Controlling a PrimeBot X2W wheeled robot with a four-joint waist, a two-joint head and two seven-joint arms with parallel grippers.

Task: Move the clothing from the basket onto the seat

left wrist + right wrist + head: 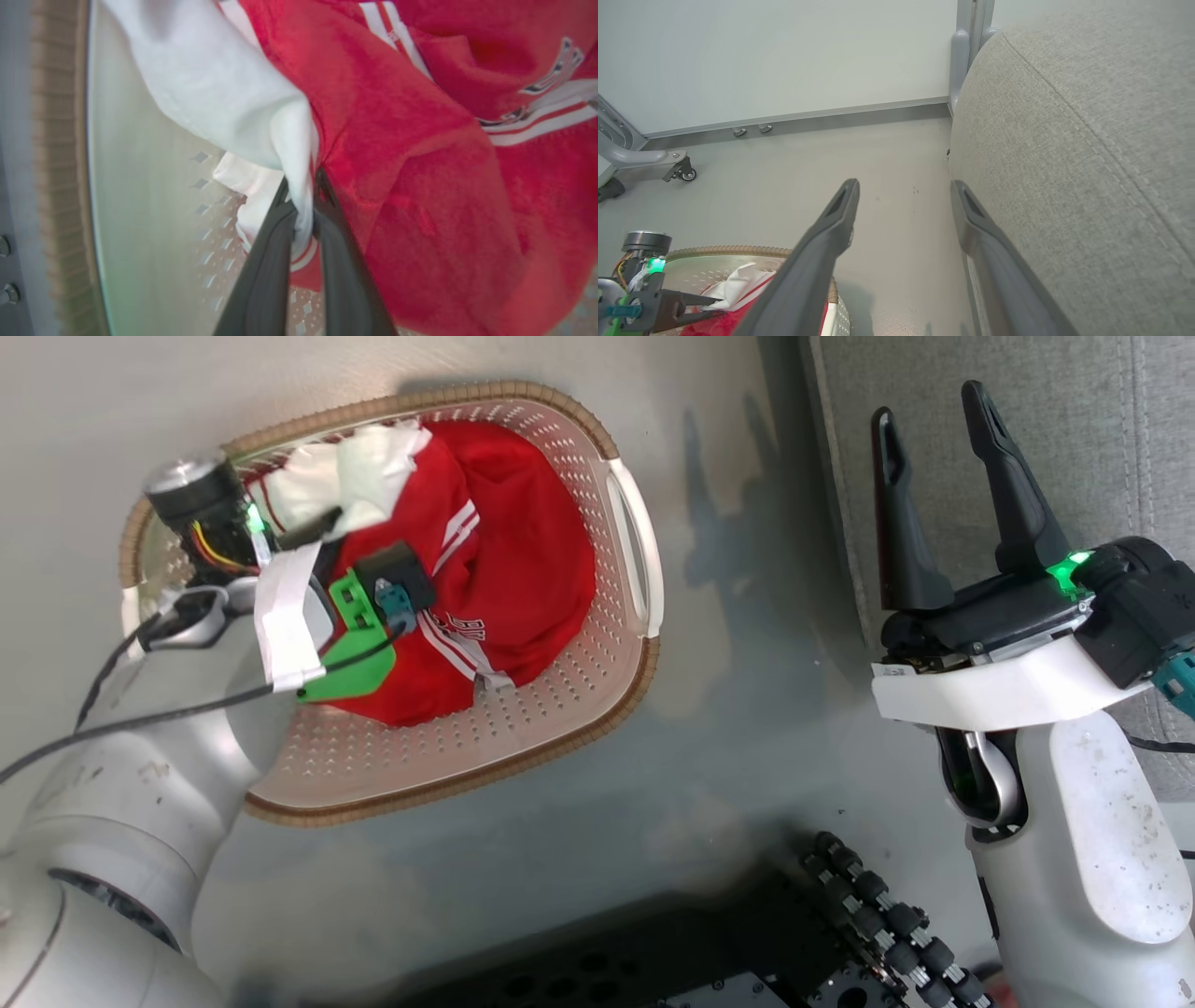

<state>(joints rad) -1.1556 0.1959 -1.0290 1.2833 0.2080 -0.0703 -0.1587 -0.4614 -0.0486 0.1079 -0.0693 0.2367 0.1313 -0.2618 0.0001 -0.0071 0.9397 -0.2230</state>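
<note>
1. Basket [569, 719]: cream, perforated, with a brown woven-look rim and 2 white side handles. It stands on the grey floor [747, 709], to the left of the seat [1102, 429] and apart from it.
2. Clothing [523, 569]: red fabric with white stripes and white lettering, bunched inside the basket. A white part lies at the basket's far-left end, close to the rim.
3. Left gripper [303, 196]: it reaches down into the basket. Its 2 dark fingers are pressed together on a fold of the clothing, pinching white fabric with red-striped trim where the white meets the red.
4. Right gripper [929, 406]: its 2 long fingers are spread wide with nothing between them. It hangs above the floor between the basket and the seat, just beside the seat's rounded edge.
5. Seat: grey upholstery with a stitched seam running along its curved edge.
6. Wall [784, 56]: pale, with a metal skirting strip, behind the floor in the right wrist view.
</note>
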